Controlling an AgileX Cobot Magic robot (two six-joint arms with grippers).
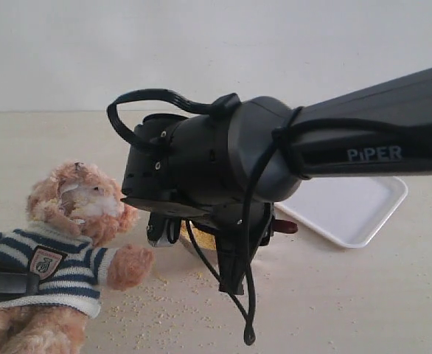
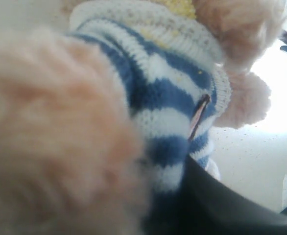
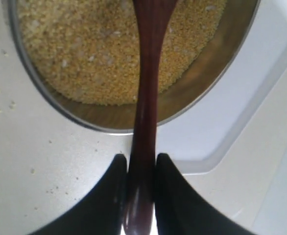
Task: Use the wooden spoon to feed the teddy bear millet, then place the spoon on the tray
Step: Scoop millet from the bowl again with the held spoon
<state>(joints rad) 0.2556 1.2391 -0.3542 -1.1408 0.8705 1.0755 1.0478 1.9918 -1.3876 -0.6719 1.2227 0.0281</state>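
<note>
Now R pincer [image 3: 141,164] clamps wooden spoon [image 3: 146,98] over millet [image 3: 84,49].

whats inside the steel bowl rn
Yellow millet lies in the steel bowl, with the wooden spoon reaching over it. The bowl's bottom is covered by grain, and the spoon's tip is out of frame.

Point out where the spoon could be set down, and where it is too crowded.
Free: the visible part of the tray, and the table along its near edge. Crowded: between the teddy bear and the steel bowl, where scattered millet lies.
</note>
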